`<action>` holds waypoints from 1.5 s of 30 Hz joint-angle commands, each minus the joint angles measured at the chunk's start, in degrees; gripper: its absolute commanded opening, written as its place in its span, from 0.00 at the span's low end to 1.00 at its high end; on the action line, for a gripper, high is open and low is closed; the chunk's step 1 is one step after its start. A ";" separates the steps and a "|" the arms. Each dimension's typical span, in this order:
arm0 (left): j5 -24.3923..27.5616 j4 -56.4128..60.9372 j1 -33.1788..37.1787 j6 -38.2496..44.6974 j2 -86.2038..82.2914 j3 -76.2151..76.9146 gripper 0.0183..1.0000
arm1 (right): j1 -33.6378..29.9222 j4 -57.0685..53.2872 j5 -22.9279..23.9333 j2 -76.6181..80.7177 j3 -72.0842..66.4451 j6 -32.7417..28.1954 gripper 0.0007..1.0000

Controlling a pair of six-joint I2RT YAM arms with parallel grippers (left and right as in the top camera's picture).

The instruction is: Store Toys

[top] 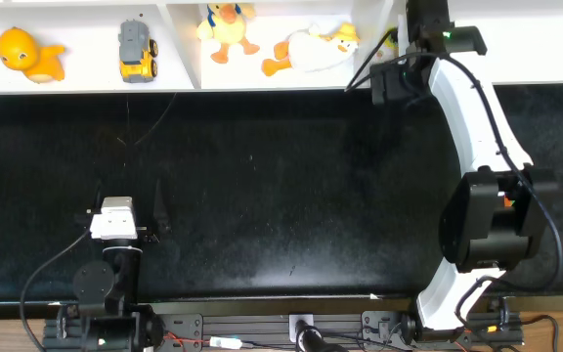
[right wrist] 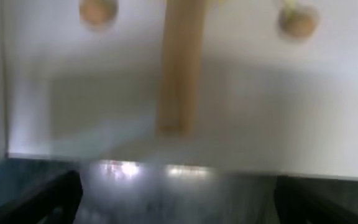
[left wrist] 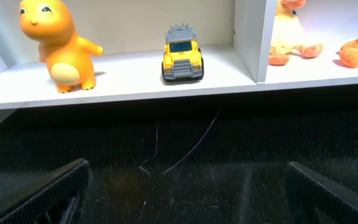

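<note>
Five toys are in the white shelf (top: 262,83) along the table's far edge: an orange figure (top: 30,54) (left wrist: 59,45), a yellow truck (top: 137,51) (left wrist: 182,53), a yellow duck plush (top: 228,29) (left wrist: 289,37), a white and orange duck plush (top: 311,49) lying on its side, and a yellow rattle with a tan handle. My left gripper (left wrist: 188,167) (top: 127,200) is open and empty, low over the black table at the near left, facing the truck. At the shelf's right end my right gripper (right wrist: 178,180) (top: 426,22) is open, with nothing between its fingers. A blurred tan handle shows in front of it.
White dividers (left wrist: 250,37) split the shelf into compartments. The black tabletop (top: 281,196) stretches between the arms' bases and the shelf. Cables (top: 369,64) hang by the right arm's wrist.
</note>
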 commanded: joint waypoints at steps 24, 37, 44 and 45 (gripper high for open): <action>0.55 -0.17 -0.22 -0.57 -0.59 -0.02 1.00 | -2.29 0.85 2.32 -53.62 -38.75 -0.42 1.00; 0.55 -0.17 -0.22 -0.57 -0.59 -0.02 1.00 | -2.29 2.91 -0.33 -59.76 -40.26 -0.44 1.00; 0.55 -0.17 -0.22 -0.57 -0.59 -0.02 1.00 | -5.18 18.43 1.16 -70.12 -52.13 -9.77 0.99; 0.55 -0.17 -0.22 -0.57 -0.59 -0.02 1.00 | -7.43 21.29 1.11 -71.23 -54.80 -15.04 1.00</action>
